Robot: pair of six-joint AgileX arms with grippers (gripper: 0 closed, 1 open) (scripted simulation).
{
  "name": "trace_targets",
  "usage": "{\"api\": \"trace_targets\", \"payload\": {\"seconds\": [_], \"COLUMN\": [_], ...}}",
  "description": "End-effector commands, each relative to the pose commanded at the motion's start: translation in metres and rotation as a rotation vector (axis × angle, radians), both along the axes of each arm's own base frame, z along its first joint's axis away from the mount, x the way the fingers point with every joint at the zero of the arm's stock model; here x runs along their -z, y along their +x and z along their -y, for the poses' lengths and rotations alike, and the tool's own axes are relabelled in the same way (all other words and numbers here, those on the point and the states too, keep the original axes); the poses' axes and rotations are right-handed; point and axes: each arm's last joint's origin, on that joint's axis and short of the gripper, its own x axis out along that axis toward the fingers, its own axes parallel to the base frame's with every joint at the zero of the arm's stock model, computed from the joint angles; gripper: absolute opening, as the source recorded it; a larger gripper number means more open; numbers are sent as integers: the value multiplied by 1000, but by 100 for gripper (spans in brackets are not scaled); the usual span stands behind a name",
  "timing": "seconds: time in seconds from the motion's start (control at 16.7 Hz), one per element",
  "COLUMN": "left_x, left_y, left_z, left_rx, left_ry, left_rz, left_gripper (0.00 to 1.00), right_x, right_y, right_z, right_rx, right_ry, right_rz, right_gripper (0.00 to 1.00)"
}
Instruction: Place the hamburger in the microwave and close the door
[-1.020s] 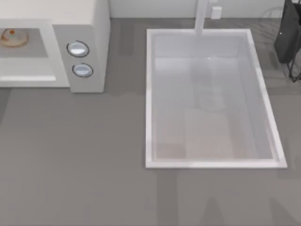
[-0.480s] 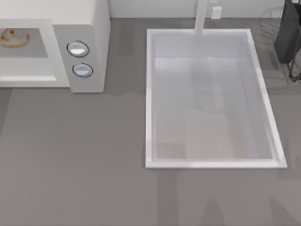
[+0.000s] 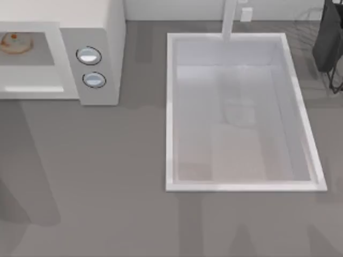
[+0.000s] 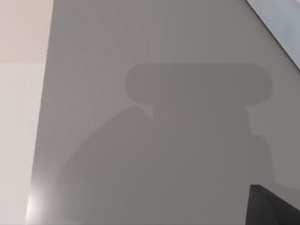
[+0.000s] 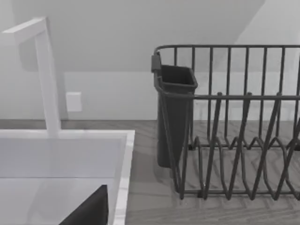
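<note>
While closing the door, swing it flush across the cavity without nudging the food. Jaws: cannot tell, either arm. Near: bare grey counter [image 3: 107,176]. Farther, upper left of the top view: off-white microwave [image 3: 102,32], two bluish knobs, cavity open. Inside: hamburger [image 3: 15,43], small, pale cream, orange-brown patches.

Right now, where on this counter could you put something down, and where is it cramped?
Bare counter runs in front of the microwave and left of the sink. The strip between them is narrow. The far right corner holds a dish rack.
</note>
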Motion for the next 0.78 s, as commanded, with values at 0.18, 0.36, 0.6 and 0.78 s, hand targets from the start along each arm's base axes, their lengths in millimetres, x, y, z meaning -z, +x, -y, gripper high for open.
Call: {"api": "trace_targets", "payload": {"seconds": [0.18,0.36,0.6,0.78], "left_x": [0,1,-3,-4], "left_y": [0,-1,3,3], "left_z": [8,8,44,87], "left_rx": [-4,-6,-9,6], "left_ry": [3,-3,3,0], "left_rz": [1,-1,-7,7], "left_gripper": [0,0,0,0], "right_x": [0,0,0,0], "right_y": [0,0,0,0], "right_z": [0,0,0,0], "right_rx": [0,0,0,0], "right_ry": [0,0,0,0], "right_rz": [0,0,0,0], "right_gripper": [100,100,100,100]}}
